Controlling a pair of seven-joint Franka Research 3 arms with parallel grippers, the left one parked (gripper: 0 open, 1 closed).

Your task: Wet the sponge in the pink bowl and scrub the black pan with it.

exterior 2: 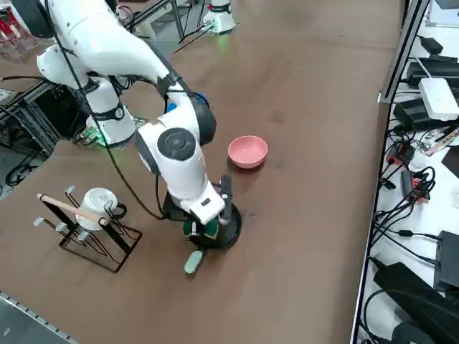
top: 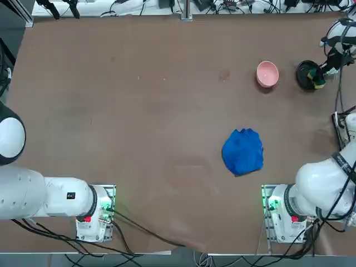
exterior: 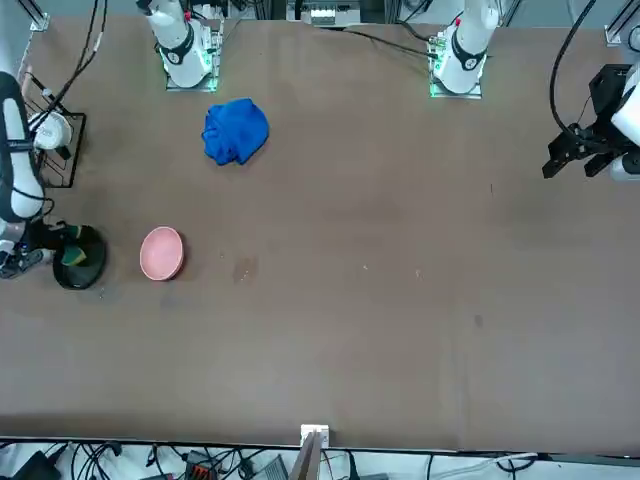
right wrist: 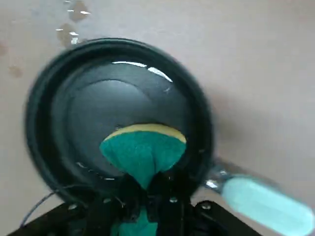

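We have the right gripper [right wrist: 143,189] clamped on the sponge [right wrist: 142,150], pinching it so its green face bulges out toward the black pan [right wrist: 118,103], with a thin yellow edge showing at its far end. The sponge hangs over the pan's inside, close to the rim on the handle side; whether it already touches the metal we cannot tell. The pan sits at the far right of the table, in the top view, with the pink bowl [top: 267,73] just to its left and the blue cloth [top: 243,151] nearer to us and well apart. A few drops of water lie on the table beyond the pan's rim.

The step in hand, as we judge it, is the scrubbing itself. To do it well we should press the sponge down until its face flattens on the pan floor, then sweep in small circles that stay inside the rim. The pan is light and unfixed, so hard sideways strokes could push it along the table; we keep the pressure mostly downward. The mint-green handle [right wrist: 266,199] lies close to the gripper, and we should steer our strokes away from it so the fingers do not knock it and spin the pan.
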